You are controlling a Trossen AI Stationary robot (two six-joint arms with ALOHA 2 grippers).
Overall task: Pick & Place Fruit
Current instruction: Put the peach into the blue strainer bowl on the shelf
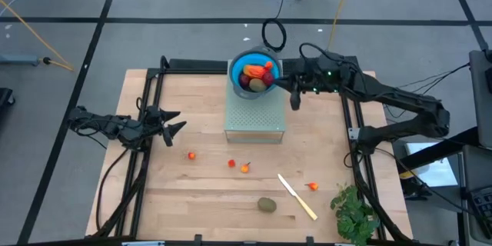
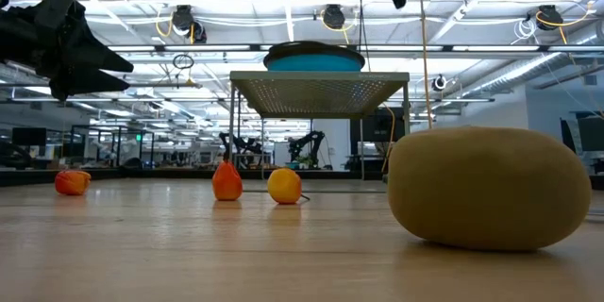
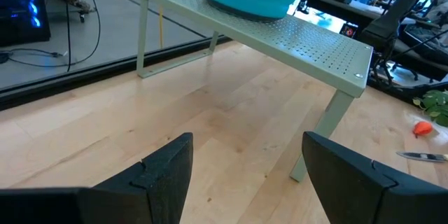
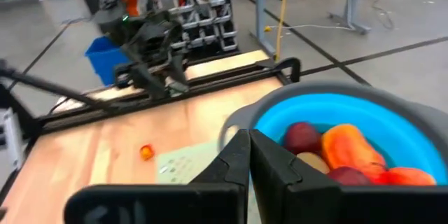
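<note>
A blue bowl (image 1: 254,73) stands on a pale green perforated stand (image 1: 255,115) at the table's far middle. It holds an orange oval (image 4: 348,148), dark red balls (image 4: 302,137) and a brown piece. My right gripper (image 1: 278,83) hangs shut just right of the bowl's rim, above it (image 4: 248,157) and touching nothing. My left gripper (image 1: 175,123) hovers open over the table's left side (image 3: 245,175). A kiwi-like oval (image 1: 267,204) and several tiny orange-red bits (image 1: 231,164) lie on the wood.
A cream knife (image 1: 297,197) lies near the front edge, right of the kiwi. A green leafy bunch (image 1: 354,211) sits at the near right corner. One orange-red bit (image 1: 312,187) lies beside the knife. Black frame rails (image 1: 355,134) run along both table sides.
</note>
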